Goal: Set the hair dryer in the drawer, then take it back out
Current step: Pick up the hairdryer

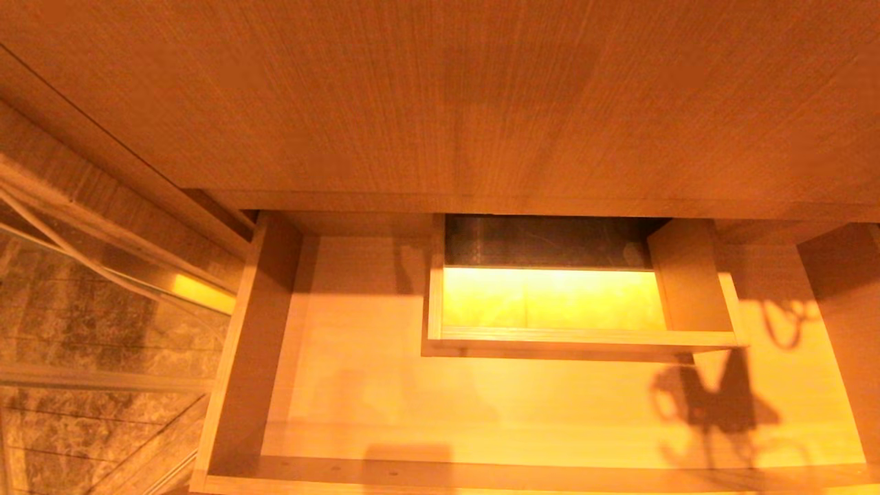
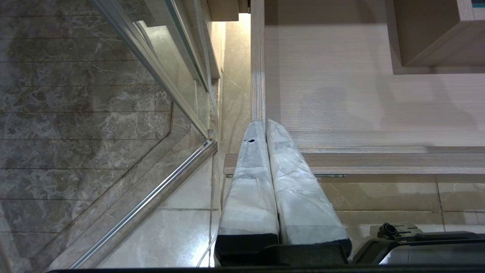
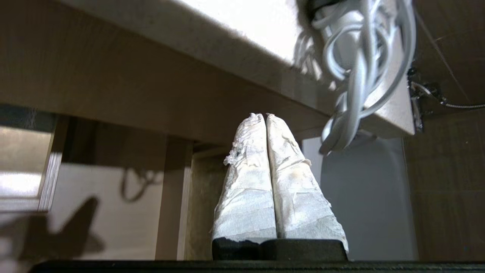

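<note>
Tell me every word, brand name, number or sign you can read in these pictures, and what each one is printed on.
None: no readable text shows in any view.
The open light-wood drawer shows only bare wood grain.
The wood countertop is unmarked.
The bundled white cord of the hair dryer carries no visible lettering.
The taped white fingers of the left gripper and right gripper bear no print.

The left gripper [image 2: 265, 123] hangs pointing downward, its two taped fingers [image 2: 250, 189] pressed together. The right gripper [image 3: 264, 115] points forward and slightly downward, its taped fingers [image 3: 295, 197] likewise closed flat against each other, holding nothing.
</note>
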You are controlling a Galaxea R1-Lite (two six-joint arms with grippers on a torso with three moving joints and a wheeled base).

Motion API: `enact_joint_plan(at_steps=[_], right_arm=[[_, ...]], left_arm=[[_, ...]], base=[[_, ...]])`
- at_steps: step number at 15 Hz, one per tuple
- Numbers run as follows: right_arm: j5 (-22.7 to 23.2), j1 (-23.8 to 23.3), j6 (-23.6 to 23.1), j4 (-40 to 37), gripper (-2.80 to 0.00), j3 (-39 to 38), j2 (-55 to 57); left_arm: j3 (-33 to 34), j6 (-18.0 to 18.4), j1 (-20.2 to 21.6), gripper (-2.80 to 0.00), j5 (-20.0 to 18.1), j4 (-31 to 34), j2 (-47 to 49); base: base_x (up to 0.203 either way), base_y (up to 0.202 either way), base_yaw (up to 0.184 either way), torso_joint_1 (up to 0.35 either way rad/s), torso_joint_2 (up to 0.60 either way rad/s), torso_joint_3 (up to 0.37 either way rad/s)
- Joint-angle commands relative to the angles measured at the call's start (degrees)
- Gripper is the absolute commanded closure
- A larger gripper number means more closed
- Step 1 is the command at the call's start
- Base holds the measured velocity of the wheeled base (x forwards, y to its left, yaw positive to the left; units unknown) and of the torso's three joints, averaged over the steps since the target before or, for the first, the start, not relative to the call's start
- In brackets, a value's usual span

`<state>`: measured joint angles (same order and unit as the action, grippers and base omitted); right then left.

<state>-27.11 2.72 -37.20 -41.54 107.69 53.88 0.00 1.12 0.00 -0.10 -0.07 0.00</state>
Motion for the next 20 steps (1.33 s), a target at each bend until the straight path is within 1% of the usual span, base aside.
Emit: enact_joint_plan(at_steps=[1,13,15,20], right_arm=[[-0.2,0.0,-0.1,-1.7,0.0,0.5,0.2],[-0.2,-0.1,0.3,-1.3,0.0,0.5,0.1],[-0.2,-0.1,0.4,-1.2,0.0,0.7,0.1],[-0.1,-0.1,0.3,-1.2,0.0,0.7,-0.4]], left_arm=[[0.1,0.0,0.0,0.0,0.0,0.0,0.0],[0.1,0.0,0.0,0.0,0.0,0.0,0.0],[0.1,0.0,0.0,0.0,0.0,0.0,0.0],[0.1,0.0,0.0,0.0,0.0,0.0,0.0]], base=[[0.0,0.0,0.0,0.0,0.0,0.0],[0.0,0.0,0.0,0.0,0.0,0.0],[0.0,0.0,0.0,0.013,-0.22,-0.201],[0.0,0.0,0.0,0.054,-0.41,-0.349]])
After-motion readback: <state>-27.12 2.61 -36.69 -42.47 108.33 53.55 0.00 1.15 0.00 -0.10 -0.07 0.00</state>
